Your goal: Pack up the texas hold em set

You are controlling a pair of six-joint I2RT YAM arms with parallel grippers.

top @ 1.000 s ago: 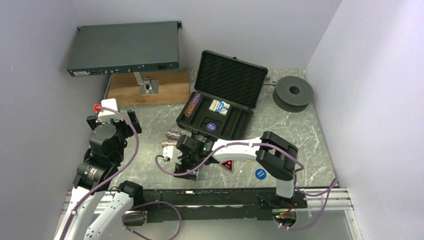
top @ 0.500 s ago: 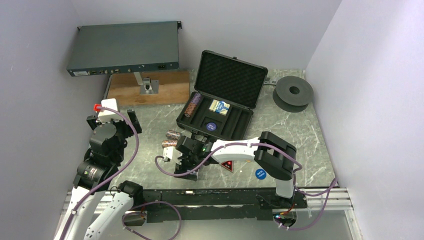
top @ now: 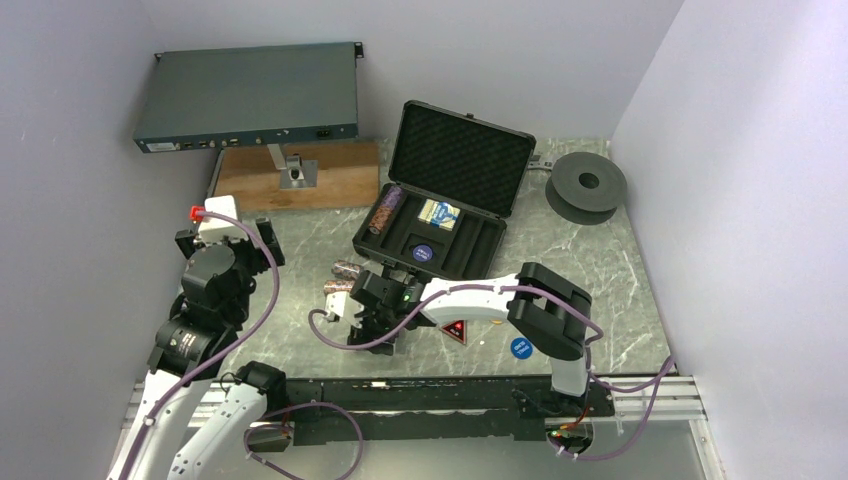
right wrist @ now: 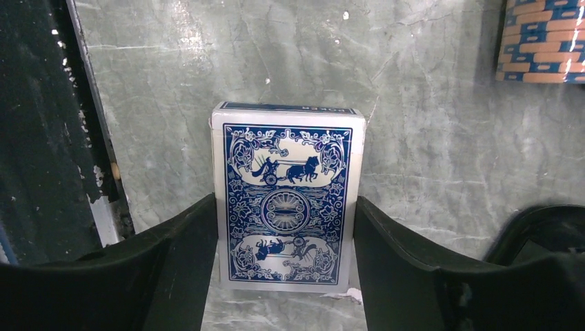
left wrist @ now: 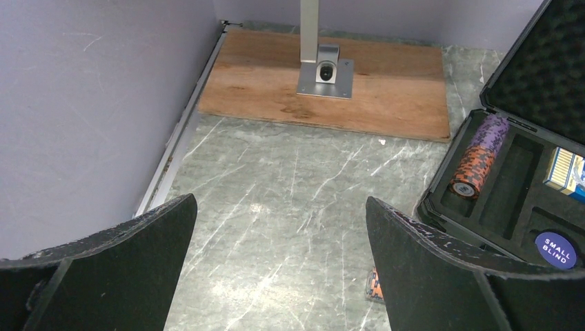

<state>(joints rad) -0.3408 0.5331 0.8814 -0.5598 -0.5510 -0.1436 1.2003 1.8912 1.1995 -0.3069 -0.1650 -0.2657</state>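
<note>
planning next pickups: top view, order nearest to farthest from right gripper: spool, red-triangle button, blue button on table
1. red-triangle button, just right of the right gripper
2. blue button, on the table farther right
3. dark spool, far right corner

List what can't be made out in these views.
Right wrist: orange-blue chip roll cut by top-right corner.
Left wrist: briefcase cut by right edge; table chip roll mostly behind the jaws.
Top: blue button lettering too small.
</note>
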